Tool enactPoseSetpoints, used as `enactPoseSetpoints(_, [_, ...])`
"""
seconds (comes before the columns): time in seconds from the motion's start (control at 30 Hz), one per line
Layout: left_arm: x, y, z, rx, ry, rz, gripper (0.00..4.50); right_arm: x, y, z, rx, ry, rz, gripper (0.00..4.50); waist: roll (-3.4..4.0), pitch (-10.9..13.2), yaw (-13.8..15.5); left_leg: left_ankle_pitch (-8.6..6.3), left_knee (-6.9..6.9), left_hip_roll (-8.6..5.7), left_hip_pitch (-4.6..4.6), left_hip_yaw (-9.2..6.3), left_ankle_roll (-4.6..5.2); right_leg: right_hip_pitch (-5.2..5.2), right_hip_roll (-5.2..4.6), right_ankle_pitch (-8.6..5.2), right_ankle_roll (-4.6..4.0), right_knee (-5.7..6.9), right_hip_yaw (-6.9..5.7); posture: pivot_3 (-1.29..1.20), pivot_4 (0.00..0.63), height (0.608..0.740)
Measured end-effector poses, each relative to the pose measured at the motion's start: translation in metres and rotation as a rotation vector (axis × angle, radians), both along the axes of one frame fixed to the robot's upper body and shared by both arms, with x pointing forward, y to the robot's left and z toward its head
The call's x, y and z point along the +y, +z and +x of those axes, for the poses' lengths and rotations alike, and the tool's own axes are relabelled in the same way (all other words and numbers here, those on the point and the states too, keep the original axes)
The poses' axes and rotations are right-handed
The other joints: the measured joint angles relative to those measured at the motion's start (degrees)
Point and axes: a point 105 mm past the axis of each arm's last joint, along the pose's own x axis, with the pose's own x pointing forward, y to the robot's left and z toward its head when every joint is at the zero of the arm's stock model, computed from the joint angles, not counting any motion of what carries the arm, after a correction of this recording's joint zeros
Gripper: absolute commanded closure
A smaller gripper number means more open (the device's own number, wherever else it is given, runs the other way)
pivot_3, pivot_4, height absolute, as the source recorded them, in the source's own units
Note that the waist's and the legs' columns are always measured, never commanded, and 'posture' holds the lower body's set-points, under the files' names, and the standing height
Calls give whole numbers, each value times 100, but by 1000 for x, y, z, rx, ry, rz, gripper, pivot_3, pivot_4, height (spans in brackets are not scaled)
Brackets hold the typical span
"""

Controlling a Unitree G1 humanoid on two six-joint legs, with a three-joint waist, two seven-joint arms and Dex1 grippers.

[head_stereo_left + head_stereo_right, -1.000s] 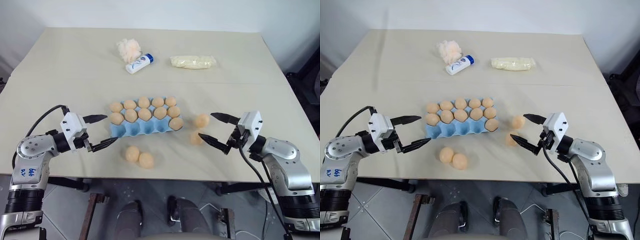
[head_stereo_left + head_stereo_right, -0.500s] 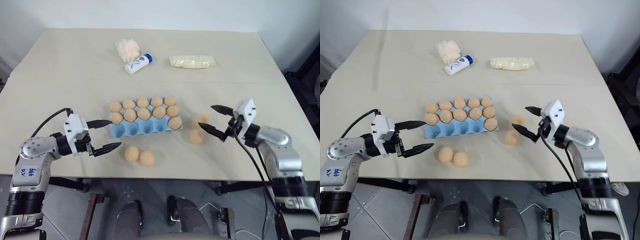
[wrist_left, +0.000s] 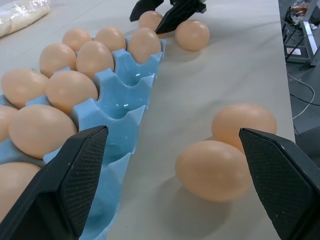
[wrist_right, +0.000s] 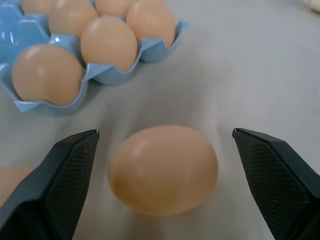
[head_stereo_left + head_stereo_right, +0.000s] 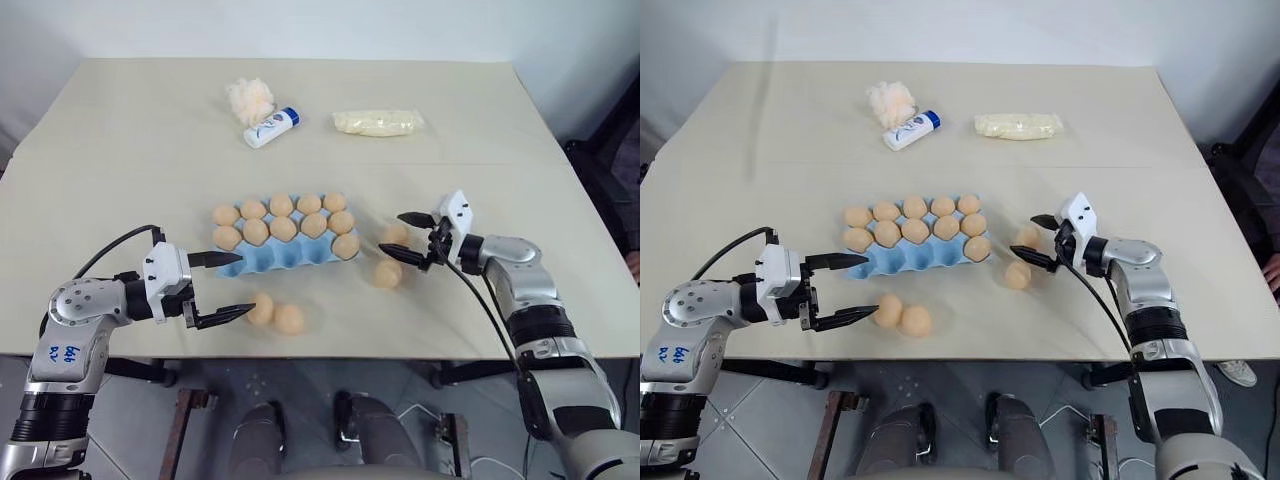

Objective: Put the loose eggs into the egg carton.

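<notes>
The light blue egg carton [image 5: 262, 262] lies mid-table with several eggs in its far rows; its near row of cups is bare but for one egg at the right end. Two loose eggs [image 5: 262, 308] [image 5: 290, 318] touch each other in front of it. Two more lie to its right, a farther egg [image 5: 399, 237] and a nearer egg [image 5: 388, 272]. My right gripper [image 5: 392, 234] is open, one finger on each side of the farther egg [image 4: 162, 169] with a gap on both sides. My left gripper [image 5: 246, 284] is open just left of the front pair [image 3: 215, 170], nothing between its fingers.
At the back of the table are a fluffy peach puff [image 5: 250, 98], a white bottle with a blue cap [image 5: 271, 128] and a long pale yellow bag [image 5: 378, 122]. The table's near edge [image 5: 330, 355] runs just in front of the front eggs.
My right gripper has reached forward towards the carton and now straddles the farther right egg. My left gripper has drawn back towards the table's near edge, closer to the front pair.
</notes>
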Motion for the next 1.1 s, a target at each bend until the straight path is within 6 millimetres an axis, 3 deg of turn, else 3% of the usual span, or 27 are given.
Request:
enactPoseSetpoints(0.13, [0, 1, 2, -10, 11, -6, 0, 4, 4, 3, -31, 10, -3, 1937, 0, 0, -26, 0, 2, 4, 4, 6, -1, -1, 7, 2, 1, 3, 14, 0, 150, 740])
enactPoseSetpoints(0.27, [2, 2, 6, -24, 53, -26, 0, 5, 15, 6, -57, 11, 11, 1937, 0, 0, -49, -1, 2, 10, 10, 18, -4, -3, 11, 4, -1, 6, 26, 0, 150, 740])
enactPoseSetpoints(0.33, [9, 6, 10, -38, 106, -50, 0, 14, 31, 6, -90, 41, 29, 1937, 0, 0, -68, -1, 2, 14, 12, 24, -4, -8, 13, 6, -5, 11, 32, 0, 150, 740])
enactPoseSetpoints(0.43, [24, 6, 14, -32, 180, -78, 0, 50, 62, 1, -146, 143, 99, 1937, 0, 0, -139, 0, 2, 23, 20, 27, -9, -8, 17, 10, -11, 18, 33, 0, 150, 740])
enactPoseSetpoints(0.5, [30, 3, 15, -17, 208, -84, 0, 80, 73, -9, -162, 236, 100, 1937, 1, 0, -167, -1, 1, 24, 25, 28, -12, -8, 17, 10, -12, 25, 33, 0, 150, 740])
enactPoseSetpoints(0.63, [33, -4, 13, 7, 223, -83, 0, 120, 64, -23, -121, 335, 80, 1937, 0, -1, -162, -2, 1, 22, 18, 29, -14, -11, 10, 10, -13, 23, 33, 0, 150, 740])
enactPoseSetpoints(0.8, [33, -3, 13, 3, 231, -82, 0, 141, 39, -34, -64, 375, 38, 1937, -3, -3, -134, -5, 1, 19, 13, 29, -10, -12, 4, 11, -13, 15, 33, 0, 150, 740])
enactPoseSetpoints(0.9, [33, -2, 14, 1, 234, -83, 0, 145, 25, -38, -23, 381, 17, 1133, -3, -3, -148, -5, 1, 20, 13, 29, -10, -13, 4, 11, -14, 17, 32, 0, 150, 740])
enactPoseSetpoints(1.0, [33, -2, 14, -4, 236, -83, 0, 143, 23, -37, -30, 359, 4, 138, -3, -3, -173, -5, 1, 20, 15, 32, -10, -13, 5, 11, -15, 18, 32, 0, 150, 740])
enactPoseSetpoints(1.1, [30, 1, 15, -11, 226, -82, 0, 128, 31, -32, -69, 307, -3, 60, -3, -2, -163, -5, 1, 20, 15, 32, -11, -14, 6, 11, -15, 18, 32, 0, 150, 740])
